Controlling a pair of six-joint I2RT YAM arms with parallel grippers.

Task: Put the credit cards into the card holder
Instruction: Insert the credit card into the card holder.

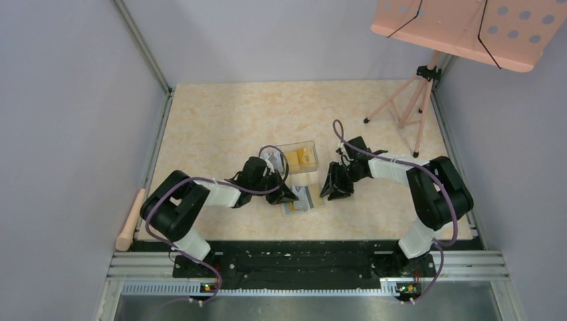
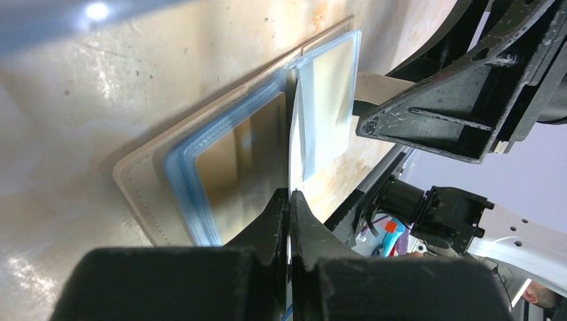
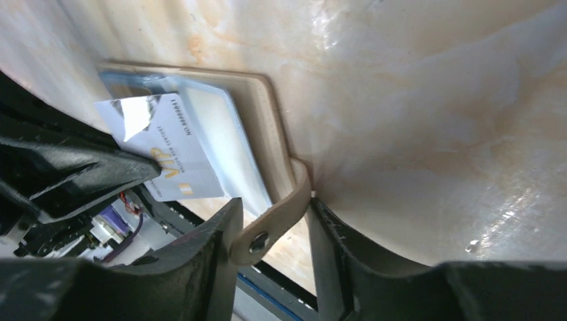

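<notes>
left jaws tight on a pale card (image 2: 292,134), far end at the blue pockets (image 2: 194,167) of the open card holder (image 2: 144,194)

walls (image 1: 267,33): grey | table (image 1: 220,120): beige marbled | far right: pink perforated stand (image 1: 468,27), tripod legs | left edge: wooden handle (image 1: 129,221)

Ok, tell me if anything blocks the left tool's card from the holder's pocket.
Nothing visible does. The credit card in the left tool sits right over the blue pocket of the card holder. The right tool straddles the snap strap at the holder's edge, beside that path.
</notes>
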